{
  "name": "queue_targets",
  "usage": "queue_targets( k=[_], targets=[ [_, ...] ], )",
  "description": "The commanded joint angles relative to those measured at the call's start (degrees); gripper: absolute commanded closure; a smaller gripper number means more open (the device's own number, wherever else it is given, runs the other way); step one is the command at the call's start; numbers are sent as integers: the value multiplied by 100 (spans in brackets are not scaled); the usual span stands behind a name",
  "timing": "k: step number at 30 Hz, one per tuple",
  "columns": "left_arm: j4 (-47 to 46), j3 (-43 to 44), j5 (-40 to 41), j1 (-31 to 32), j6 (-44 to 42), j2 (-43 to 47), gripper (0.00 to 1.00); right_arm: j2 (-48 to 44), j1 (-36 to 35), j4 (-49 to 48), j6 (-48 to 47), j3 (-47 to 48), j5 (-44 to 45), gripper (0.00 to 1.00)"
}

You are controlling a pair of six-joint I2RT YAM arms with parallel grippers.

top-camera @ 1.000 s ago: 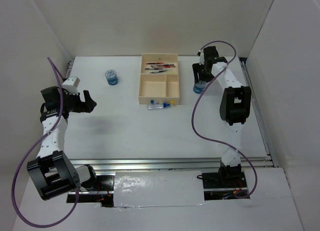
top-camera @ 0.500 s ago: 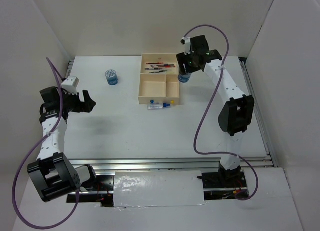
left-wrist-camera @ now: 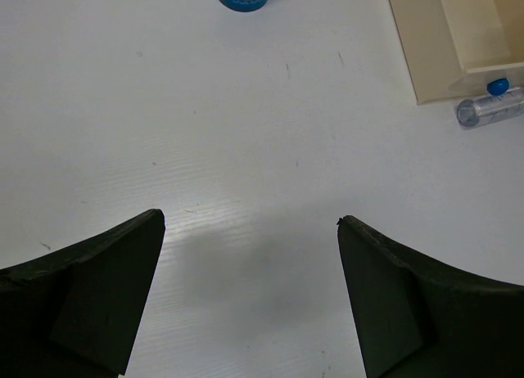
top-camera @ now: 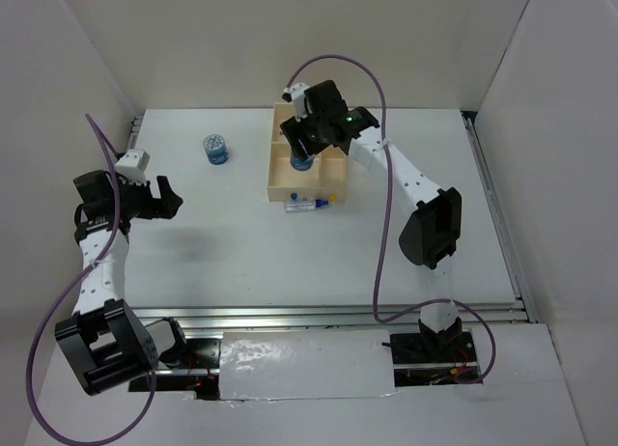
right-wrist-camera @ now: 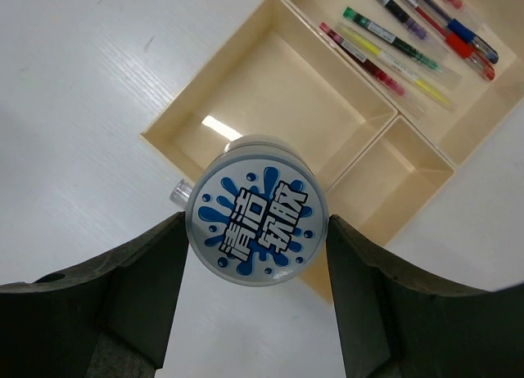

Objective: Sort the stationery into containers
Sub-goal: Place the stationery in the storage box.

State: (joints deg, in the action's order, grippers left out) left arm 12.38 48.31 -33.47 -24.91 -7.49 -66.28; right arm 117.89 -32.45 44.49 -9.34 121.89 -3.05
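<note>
Right hand (right-wrist-camera: 254,231): pinching the patterned cylinder (right-wrist-camera: 255,200) by its curved sides, one finger on each flank, printed cap towards the wrist camera.
Cylinder's place: held over the tray (right-wrist-camera: 209,75), above its larger square section.
Handling: probably light and rigid. The smooth round wall may slip, so a hold across the middle of the sides looks soundest.
Pens (right-wrist-camera: 409,34): lying in the long section.
Left hand (left-wrist-camera: 250,218): spread wide, empty, above bare bench.
Second cylinder (top-camera: 215,149): upright on the bench, well apart from the tray.

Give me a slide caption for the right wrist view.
Right gripper holds a blue-and-white cylinder over the cream tray; pens lie in its long section.
</note>
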Motion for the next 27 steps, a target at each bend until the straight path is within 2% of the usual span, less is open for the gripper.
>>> queue_targets(
  k=[1,27],
  targets=[
    [-157,-68,-177,-102,-130,168,1,182,72,-371,-129,257,270,65],
    [-298,-182,-256,-207,-95,-87,1,832,45,-678,-94,-543,32,66]
  ],
)
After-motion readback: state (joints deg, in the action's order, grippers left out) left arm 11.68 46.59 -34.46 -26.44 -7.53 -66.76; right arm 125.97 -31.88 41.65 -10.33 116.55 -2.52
